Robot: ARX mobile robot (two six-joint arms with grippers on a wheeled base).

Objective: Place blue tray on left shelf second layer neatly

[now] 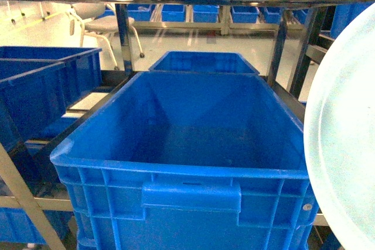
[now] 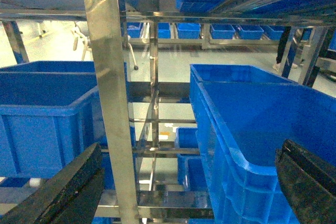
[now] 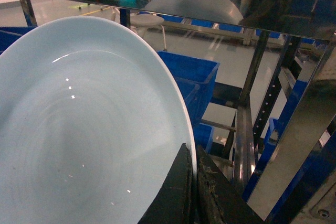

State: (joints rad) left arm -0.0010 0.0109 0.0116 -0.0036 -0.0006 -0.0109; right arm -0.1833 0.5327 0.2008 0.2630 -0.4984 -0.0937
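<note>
Right gripper point(image 3: 192, 182): jaws pinching the rim of the blue tray point(image 3: 79, 129), pressed tight on its lower right edge. Tray is held in the air, tilted up on edge; in the head view it fills the right side point(image 1: 345, 139), just beside the right wall of the big blue crate point(image 1: 187, 144). Tray not on any shelf tier.

Left gripper point(image 2: 184, 187): jaws spread wide, nothing between them, hanging in front of a steel post point(image 2: 113, 103) of the rack.

Crate sits on the shelf tier directly ahead, a second blue crate point(image 1: 202, 61) behind it. More blue crates on the rack to the left point(image 1: 41, 86). White stool point(image 1: 108, 27) on the floor beyond.
</note>
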